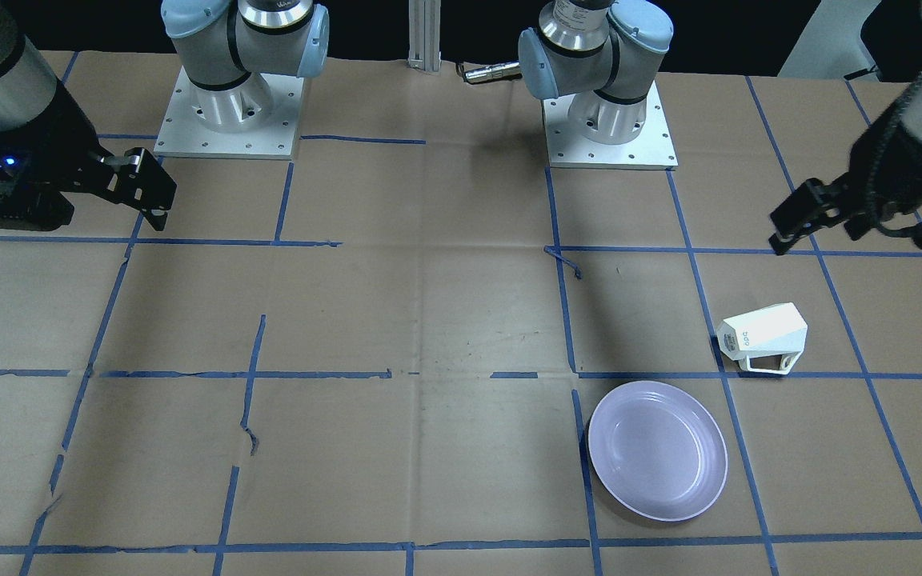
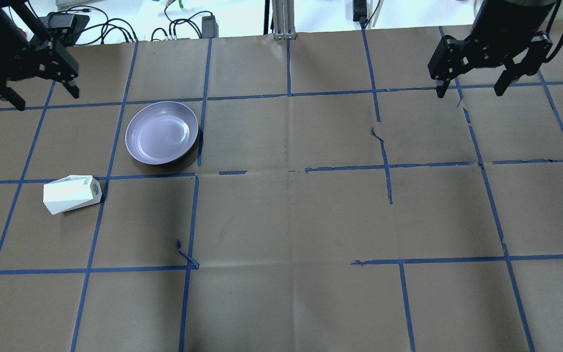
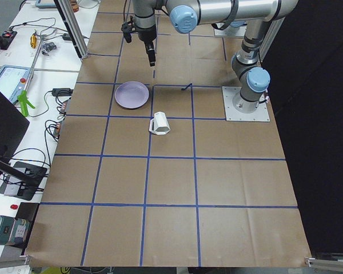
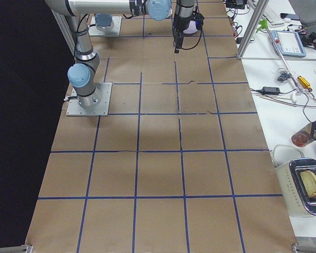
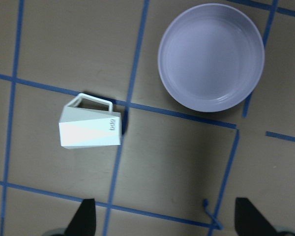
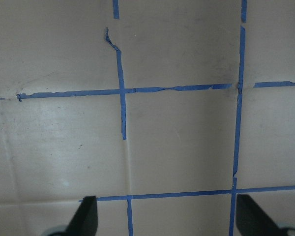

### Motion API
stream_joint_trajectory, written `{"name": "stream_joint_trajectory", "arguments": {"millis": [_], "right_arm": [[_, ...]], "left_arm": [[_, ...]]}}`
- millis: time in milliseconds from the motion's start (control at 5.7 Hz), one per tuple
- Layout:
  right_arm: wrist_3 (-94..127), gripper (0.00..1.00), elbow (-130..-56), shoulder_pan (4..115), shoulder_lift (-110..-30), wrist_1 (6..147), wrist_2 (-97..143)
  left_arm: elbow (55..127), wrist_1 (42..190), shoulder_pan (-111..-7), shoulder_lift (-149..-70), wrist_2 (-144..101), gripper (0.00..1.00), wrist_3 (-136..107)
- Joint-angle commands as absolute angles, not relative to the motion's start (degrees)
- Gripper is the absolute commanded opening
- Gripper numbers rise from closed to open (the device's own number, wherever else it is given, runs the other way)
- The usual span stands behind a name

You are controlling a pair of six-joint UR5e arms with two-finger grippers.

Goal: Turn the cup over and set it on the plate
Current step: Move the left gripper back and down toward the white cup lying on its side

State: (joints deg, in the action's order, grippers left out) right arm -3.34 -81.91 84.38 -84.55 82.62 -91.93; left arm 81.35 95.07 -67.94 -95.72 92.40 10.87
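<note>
The white faceted cup [image 2: 71,194] lies on its side on the brown paper, handle out to the side; it also shows in the front view [image 1: 763,336] and the left wrist view [image 5: 91,128]. The lavender plate [image 2: 162,132] sits upright and empty a short way from it, apart from it, and shows in the front view [image 1: 657,450] and the left wrist view [image 5: 211,56]. My left gripper [image 2: 44,98] hangs open and empty high above the table's far left, roughly over both. My right gripper [image 2: 469,92] hangs open and empty at the far right.
Blue tape lines [image 2: 289,171] grid the paper, with torn ends [image 2: 186,254]. The two arm bases [image 1: 229,112] [image 1: 609,120] stand on the robot's side. Cables and power bricks [image 2: 115,27] lie beyond the far edge. A bench with tools runs along that edge.
</note>
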Motion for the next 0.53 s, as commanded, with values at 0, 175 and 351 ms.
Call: {"name": "stream_joint_trajectory", "arguments": {"millis": [0,175,351], "right_arm": [[-3.3,1.00,-81.9,84.4,-84.6,82.6,-91.9],[-3.3,1.00,-81.9,84.4,-84.6,82.6,-91.9],[-3.3,1.00,-81.9,84.4,-84.6,82.6,-91.9]], "left_arm": [[81.3,94.7,-51.9,-96.8,94.0,0.99,31.4],[81.5,94.7,-47.9,-97.6,93.4,0.99,36.1],[82.1,95.2,-47.2,-97.9,91.5,0.99,38.2]]}}
